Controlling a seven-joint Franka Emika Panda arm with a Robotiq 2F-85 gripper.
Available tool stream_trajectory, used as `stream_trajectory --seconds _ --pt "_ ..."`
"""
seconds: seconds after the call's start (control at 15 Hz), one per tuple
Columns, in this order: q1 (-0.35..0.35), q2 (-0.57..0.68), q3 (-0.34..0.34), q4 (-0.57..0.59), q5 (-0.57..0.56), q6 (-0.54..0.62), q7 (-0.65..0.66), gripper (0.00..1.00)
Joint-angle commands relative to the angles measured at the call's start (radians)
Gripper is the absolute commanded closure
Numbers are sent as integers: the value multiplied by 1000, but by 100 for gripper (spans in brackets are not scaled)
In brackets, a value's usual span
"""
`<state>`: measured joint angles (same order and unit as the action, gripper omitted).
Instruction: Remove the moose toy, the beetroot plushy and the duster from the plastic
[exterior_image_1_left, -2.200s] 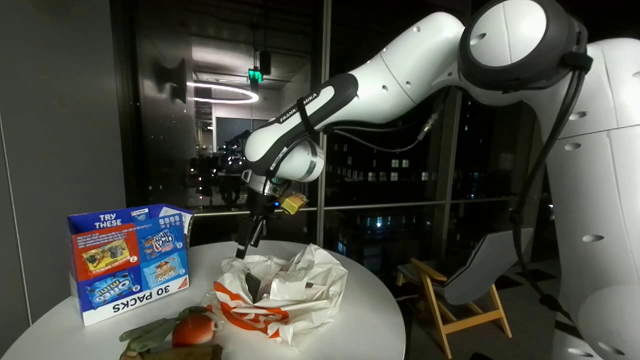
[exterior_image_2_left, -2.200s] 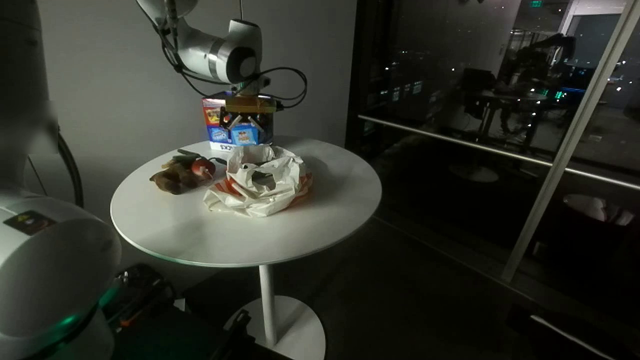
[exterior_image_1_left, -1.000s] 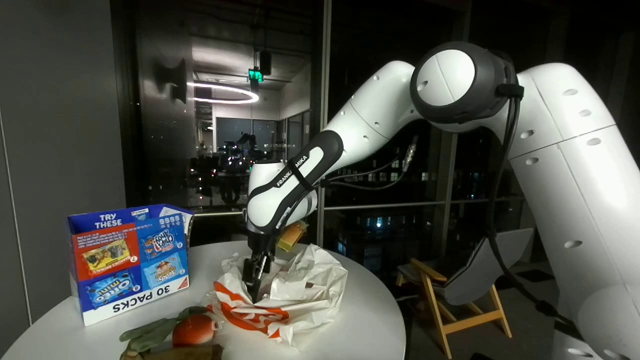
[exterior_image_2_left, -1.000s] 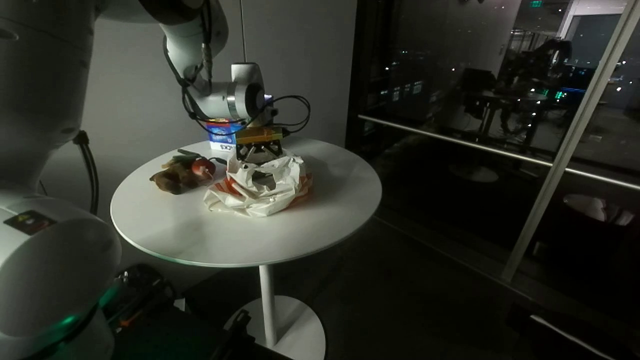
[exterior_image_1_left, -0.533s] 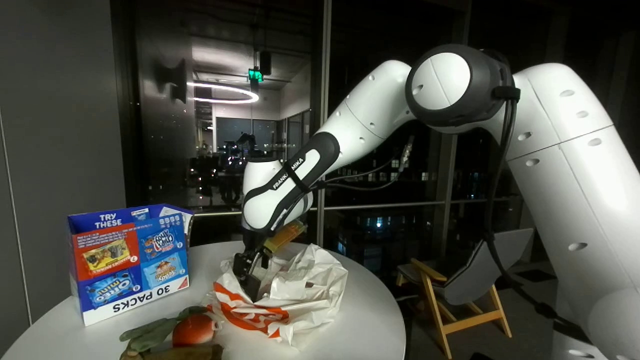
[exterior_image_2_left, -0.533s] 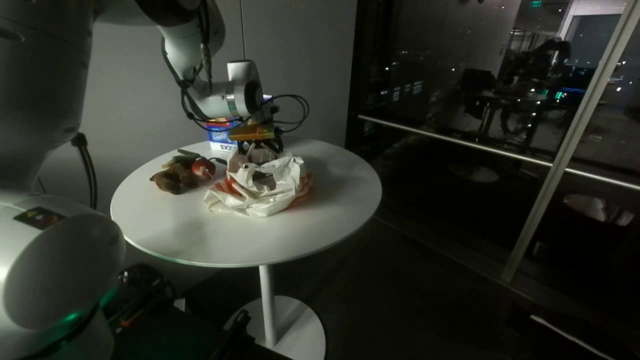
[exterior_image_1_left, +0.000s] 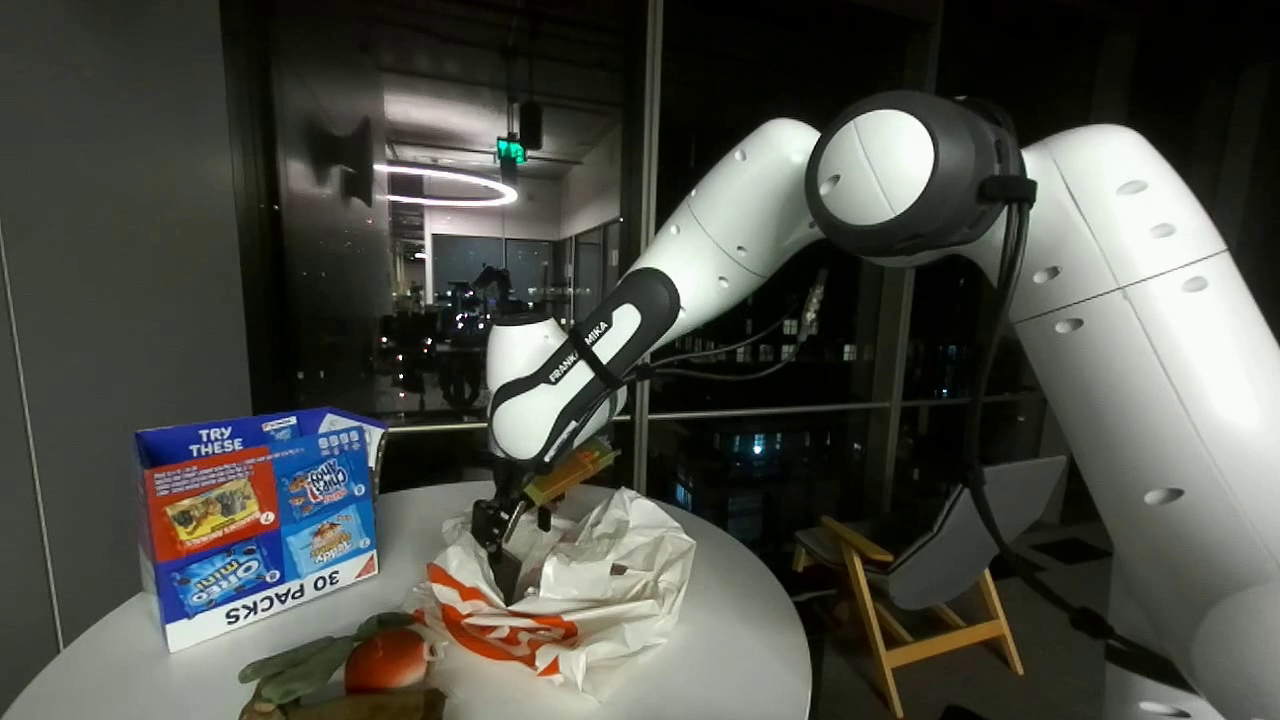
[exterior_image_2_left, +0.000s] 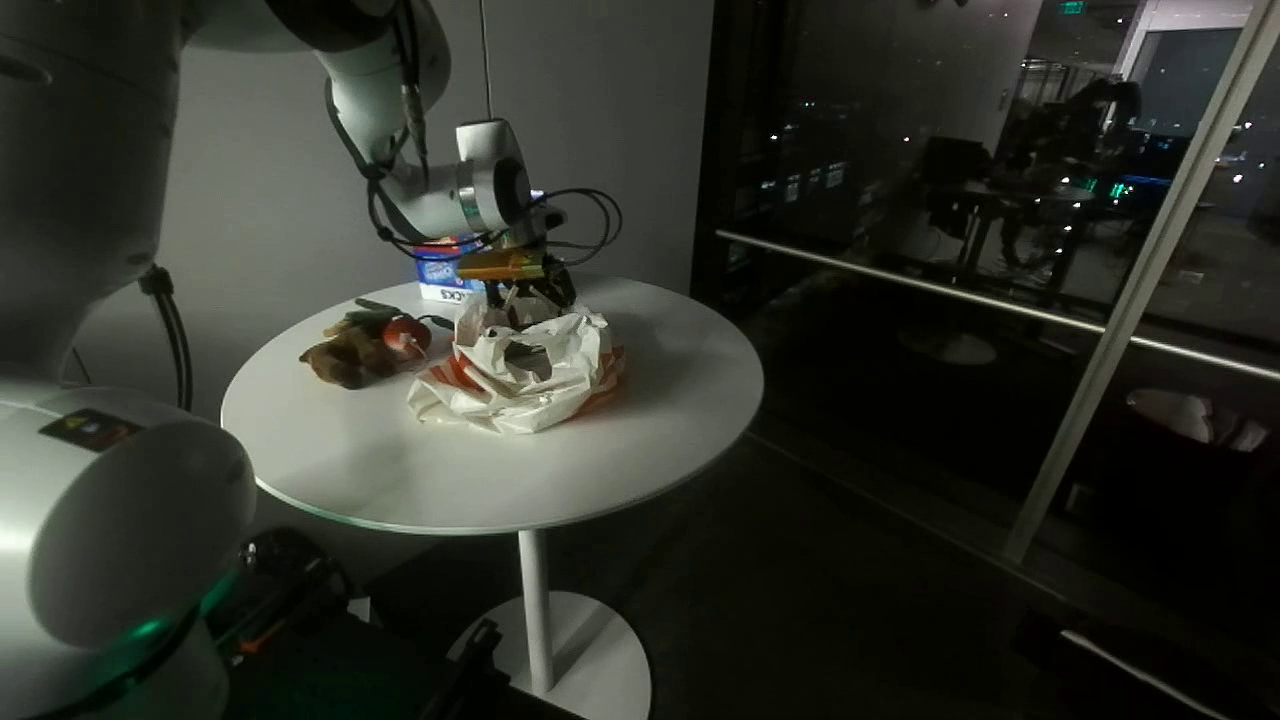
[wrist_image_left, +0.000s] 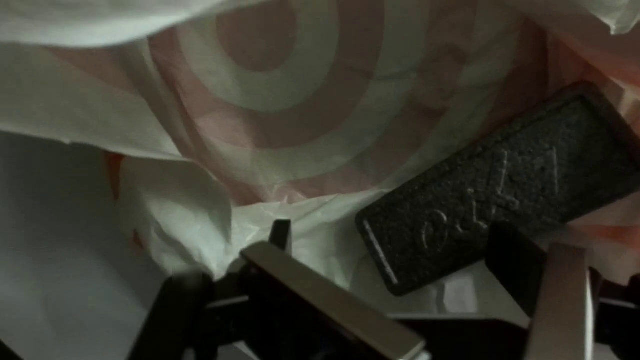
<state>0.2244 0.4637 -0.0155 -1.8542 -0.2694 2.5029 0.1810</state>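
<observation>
The white and red plastic bag lies crumpled on the round table, and it also shows in an exterior view. The duster, a dark felt block, lies in the bag in the wrist view; its dark end also shows in an exterior view. My gripper is open at the bag's mouth, with the duster's near end between its fingers; I cannot tell whether they touch it. The gripper also shows in both exterior views. The red beetroot plushy and brown moose toy lie on the table beside the bag.
A blue and red snack box stands on the white table behind the plushies. Raised folds of the bag stand around the gripper. A wall and dark windows are behind the table.
Over about two seconds my gripper has come down from above the bag into its mouth. In the last half second the wrist has turned a little. The bag and plushies have not visibly moved.
</observation>
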Motion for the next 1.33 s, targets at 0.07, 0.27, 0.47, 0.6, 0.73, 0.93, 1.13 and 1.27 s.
stream_trajectory --seconds 0.07,0.27,0.47,0.6,0.73,0.93,1.13,1.27 --pt "42 18 -38 43 1 -127 210 0" --pt "20 8 -12 12 39 -115 167 0" --pt "16 11 3 12 76 -123 167 0" --pt "15 11 3 12 78 -123 167 0" --pt "-8 10 30 -11 138 -58 153 0" --pt "-13 13 44 -36 211 15 178 0" --pt "-13 -2 49 -63 266 107 184 0" --pt "-12 -23 50 -77 290 177 183 0"
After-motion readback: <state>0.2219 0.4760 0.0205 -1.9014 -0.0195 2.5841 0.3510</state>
